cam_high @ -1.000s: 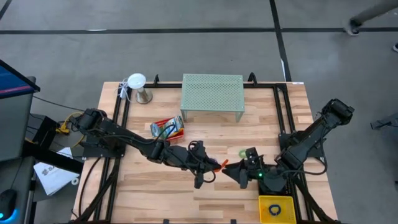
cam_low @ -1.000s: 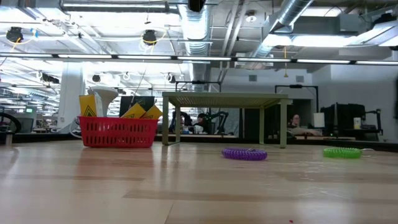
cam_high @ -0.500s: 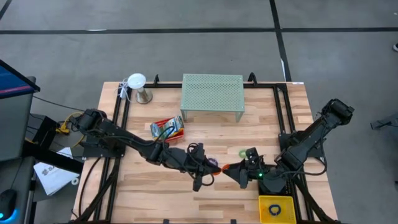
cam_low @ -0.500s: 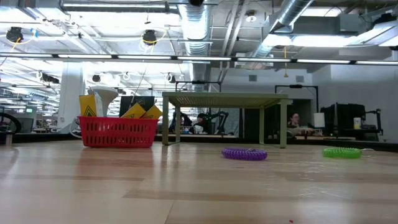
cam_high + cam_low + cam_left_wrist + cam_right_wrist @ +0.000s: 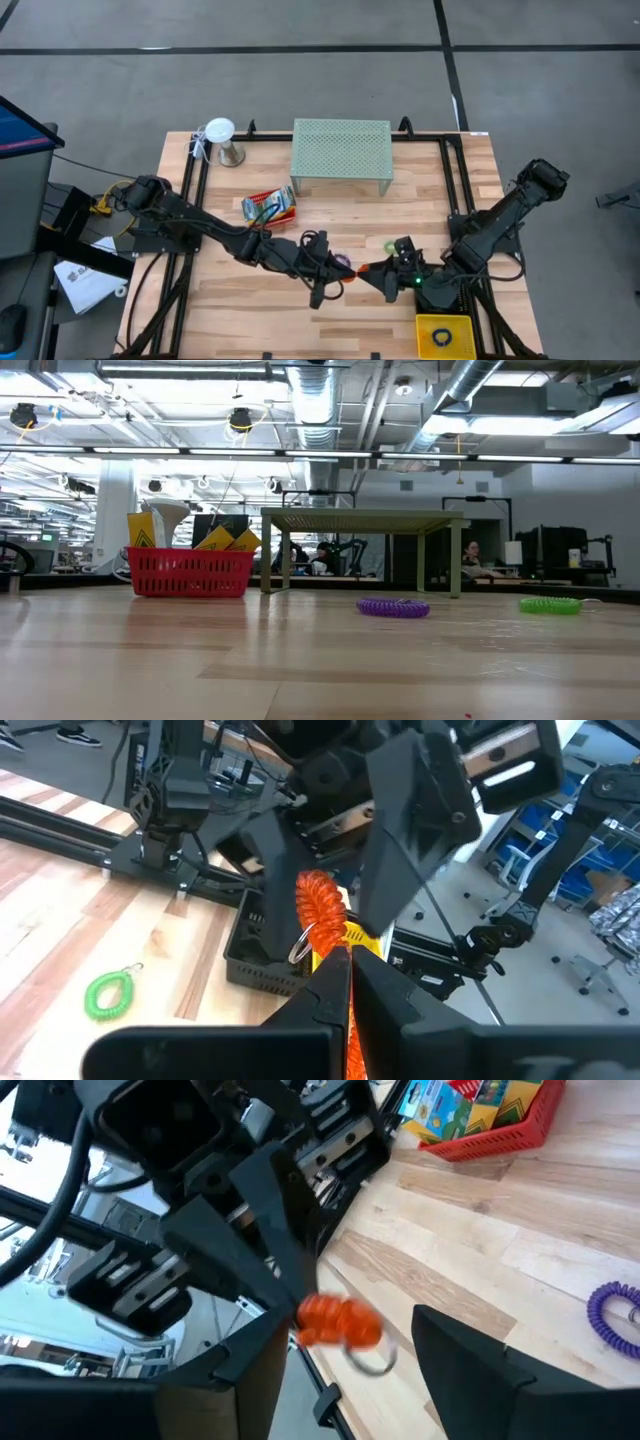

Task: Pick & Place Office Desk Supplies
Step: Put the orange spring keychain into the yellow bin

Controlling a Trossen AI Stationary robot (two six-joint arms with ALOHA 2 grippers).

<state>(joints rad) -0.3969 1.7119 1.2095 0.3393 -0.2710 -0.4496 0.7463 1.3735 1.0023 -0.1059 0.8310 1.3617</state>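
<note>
Now my left claw (image 5: 335, 960) clamps the orange coiled elastic loop (image 5: 320, 905), offering it between my right claw's (image 5: 345, 1345) parted fingers; next, they must close.

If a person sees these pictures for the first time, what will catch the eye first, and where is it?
First, the two grippers meeting nose to nose above the middle of the table: the left gripper is shut on an orange coiled loop, and the open right gripper has its fingers on either side of it. Next, the mint-green mesh shelf at the far edge, and the red tray of crayon boxes in front of it, to the left.
</note>
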